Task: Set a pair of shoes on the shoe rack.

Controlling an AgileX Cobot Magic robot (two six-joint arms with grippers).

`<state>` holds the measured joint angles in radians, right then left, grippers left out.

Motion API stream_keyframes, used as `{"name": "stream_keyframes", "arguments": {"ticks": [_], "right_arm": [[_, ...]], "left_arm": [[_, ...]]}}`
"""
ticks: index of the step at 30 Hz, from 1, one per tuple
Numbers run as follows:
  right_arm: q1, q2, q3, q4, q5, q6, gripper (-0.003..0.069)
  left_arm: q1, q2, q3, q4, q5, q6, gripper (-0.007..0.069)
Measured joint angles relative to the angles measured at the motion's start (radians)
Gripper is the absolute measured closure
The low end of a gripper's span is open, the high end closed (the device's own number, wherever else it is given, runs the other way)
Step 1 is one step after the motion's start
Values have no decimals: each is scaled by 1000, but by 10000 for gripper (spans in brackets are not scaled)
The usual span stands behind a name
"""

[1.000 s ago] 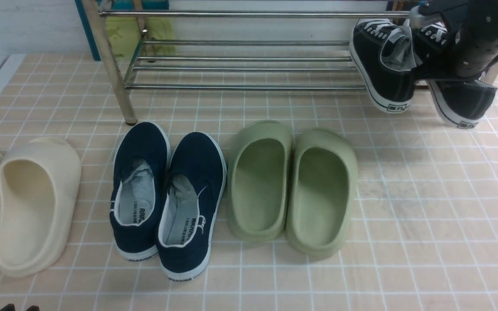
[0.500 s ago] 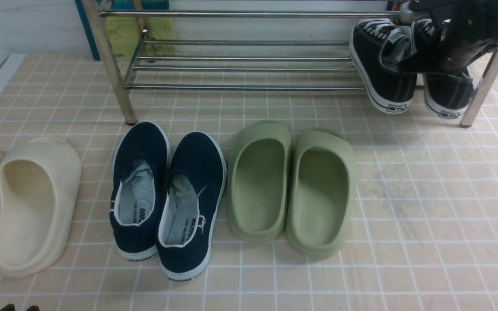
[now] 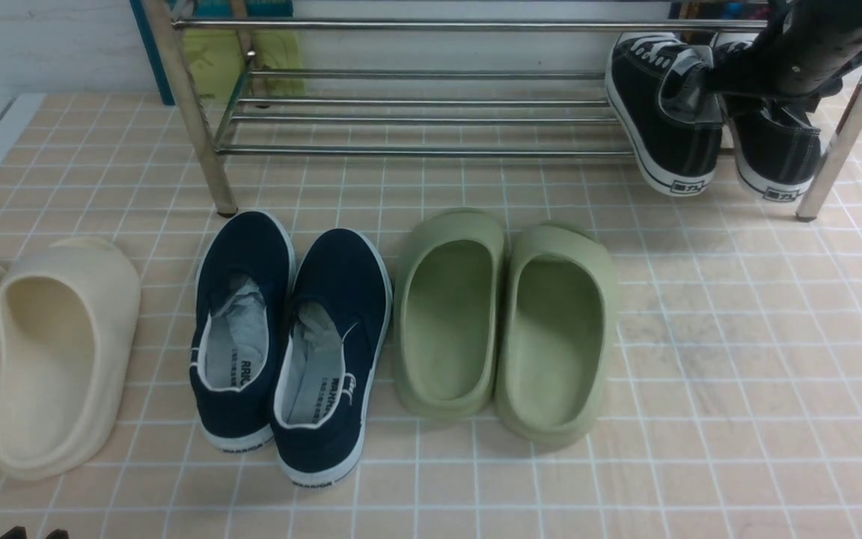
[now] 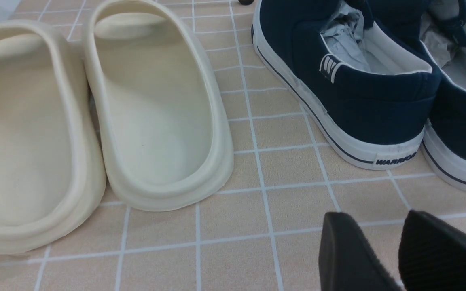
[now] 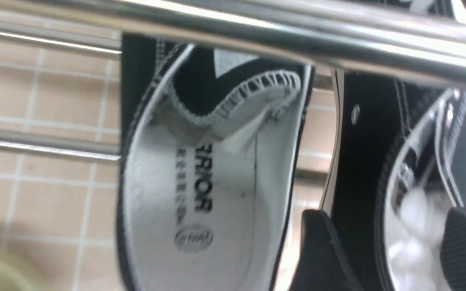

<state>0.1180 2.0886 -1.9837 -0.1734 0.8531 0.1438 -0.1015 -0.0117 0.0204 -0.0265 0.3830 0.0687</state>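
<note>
Front view: the black canvas sneakers (image 3: 663, 120), with white rubber soles, lie side by side on the right end of the shiny tubular steel shoe rack (image 3: 416, 150), heels overhanging its front rail. The right gripper (image 5: 382, 230) is spread wide astride one sneaker's collar, gripping nothing. The left gripper (image 4: 374, 220) is slightly parted and empty.

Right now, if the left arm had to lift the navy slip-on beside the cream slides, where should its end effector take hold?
Likely best at the heel collar of that navy slip-on, from above on the robot's side. The heel faces the robot, the opening faces up, and the rear wall is thin and upright, so one finger goes inside and one outside. The other slip-on sits tight against its inner side.
</note>
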Motion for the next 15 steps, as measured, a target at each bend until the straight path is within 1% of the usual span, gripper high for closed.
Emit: {"name": "stream_keyframes", "arguments": {"ticks": [2, 5, 9, 10, 11, 13, 14, 15], "right_arm": [[1, -24, 0, 21, 41, 0, 280], [1, -72, 0, 68, 139, -18, 338], [1, -143, 0, 138, 265, -91, 426], [1, -176, 0, 173, 299, -118, 456], [1, -176, 1, 173, 304, -122, 461], [1, -269, 41, 250, 337, -178, 522], [1, -277, 41, 255, 339, -178, 522], [1, -345, 95, 303, 340, -211, 554]], "left_arm": [[0, 0, 0, 0, 0, 0, 385], [0, 0, 0, 0, 0, 0, 385], [0, 0, 0, 0, 0, 0, 385], [0, 0, 0, 0, 0, 0, 385], [0, 0, 0, 0, 0, 0, 385], [0, 0, 0, 0, 0, 0, 385], [0, 0, 0, 0, 0, 0, 385], [0, 0, 0, 0, 0, 0, 385]]}}
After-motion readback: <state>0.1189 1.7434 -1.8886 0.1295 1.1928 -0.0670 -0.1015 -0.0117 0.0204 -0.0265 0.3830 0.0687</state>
